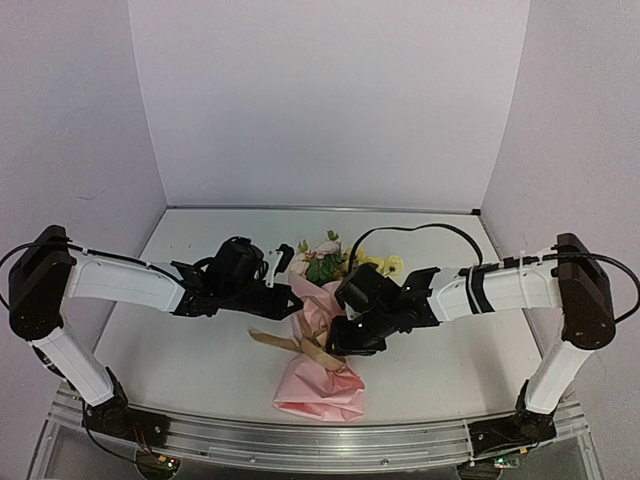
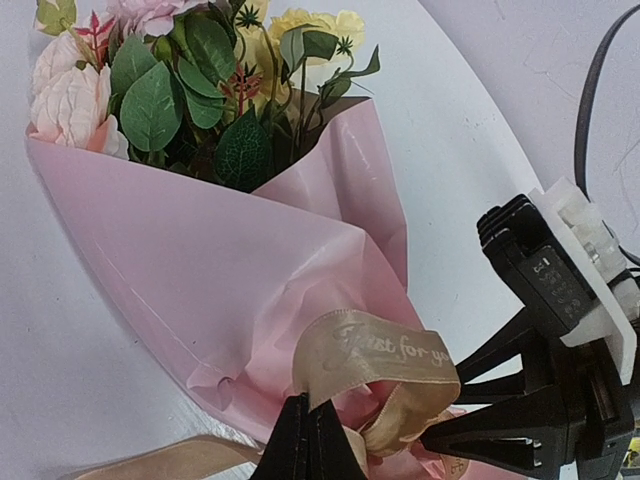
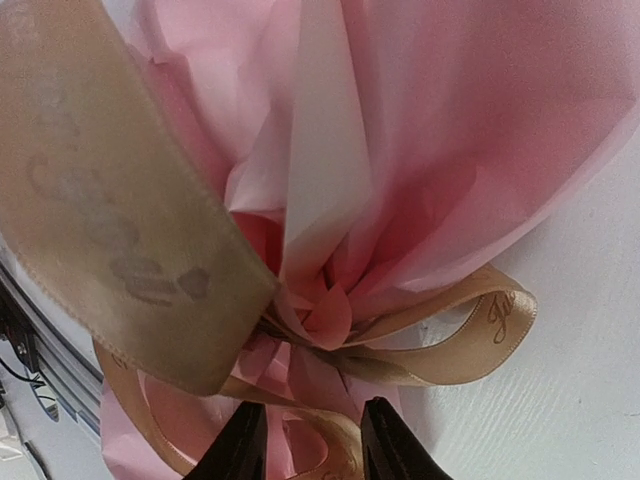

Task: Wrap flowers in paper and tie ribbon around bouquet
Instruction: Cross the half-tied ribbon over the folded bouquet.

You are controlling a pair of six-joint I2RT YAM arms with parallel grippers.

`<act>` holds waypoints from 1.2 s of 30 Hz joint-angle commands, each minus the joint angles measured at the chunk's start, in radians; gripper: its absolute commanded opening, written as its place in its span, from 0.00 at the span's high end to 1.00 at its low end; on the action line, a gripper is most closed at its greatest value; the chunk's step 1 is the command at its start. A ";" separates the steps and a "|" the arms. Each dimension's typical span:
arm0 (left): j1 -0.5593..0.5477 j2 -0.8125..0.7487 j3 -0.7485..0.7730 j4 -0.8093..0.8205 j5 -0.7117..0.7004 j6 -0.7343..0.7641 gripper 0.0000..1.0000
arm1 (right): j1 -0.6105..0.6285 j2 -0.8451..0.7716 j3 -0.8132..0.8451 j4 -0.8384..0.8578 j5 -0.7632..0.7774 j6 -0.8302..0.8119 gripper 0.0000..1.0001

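The bouquet lies in the middle of the table, its flowers pointing to the back and the pink paper cone flaring toward the near edge. In the left wrist view the flowers stick out of the paper. The tan ribbon circles the cone's narrow waist. My left gripper is shut on a printed loop of the ribbon. My right gripper stands with its jaws apart over the knot, a strand of ribbon and crumpled paper around and between its fingers.
The two arms meet over the bouquet, left gripper and right gripper close together. A black cable arcs behind the right arm. A metal rail runs along the near edge of the table. White walls stand on three sides.
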 commanded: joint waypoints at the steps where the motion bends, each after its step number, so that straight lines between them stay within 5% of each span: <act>1: -0.001 -0.042 0.013 0.016 -0.024 -0.006 1.00 | 0.001 -0.001 -0.010 0.033 0.013 0.010 0.69; 6: -0.002 -0.048 0.014 0.005 -0.030 -0.004 1.00 | 0.001 -0.017 -0.037 0.033 0.030 0.024 0.76; 10: -0.002 -0.047 0.016 0.000 -0.030 -0.003 1.00 | 0.001 -0.030 -0.063 0.032 0.040 0.032 0.61; 13: -0.001 -0.048 0.013 0.002 -0.026 -0.004 1.00 | 0.001 -0.038 -0.079 0.038 0.030 0.038 0.59; 30: -0.002 -0.069 0.009 -0.008 -0.038 0.003 1.00 | 0.001 -0.093 -0.081 0.069 0.017 0.089 1.00; 36: -0.001 -0.082 0.001 -0.010 -0.046 0.008 1.00 | 0.001 -0.155 -0.081 -0.014 0.109 0.097 1.00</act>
